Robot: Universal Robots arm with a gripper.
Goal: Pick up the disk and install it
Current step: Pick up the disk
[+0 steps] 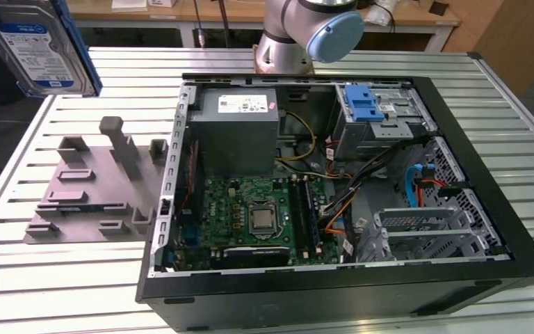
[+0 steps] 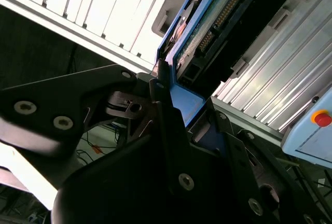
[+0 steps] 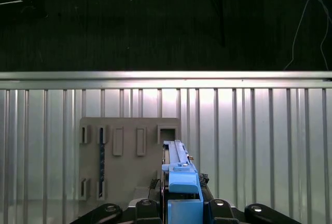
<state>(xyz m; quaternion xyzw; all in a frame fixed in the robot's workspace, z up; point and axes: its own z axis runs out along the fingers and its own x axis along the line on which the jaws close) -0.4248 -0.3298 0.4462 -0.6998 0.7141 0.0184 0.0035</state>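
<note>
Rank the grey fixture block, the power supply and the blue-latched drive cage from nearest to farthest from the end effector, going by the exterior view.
The end effector holds the disk at the exterior view's upper left.
1. Grey fixture block, on the table, at the left.
2. Power supply, in the case, left part.
3. Drive cage, in the case, farther right.

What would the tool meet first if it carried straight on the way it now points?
Probably the grey slotted fixture on the table: the tool, shut on the disk, points at it, though depth is unclear.
</note>
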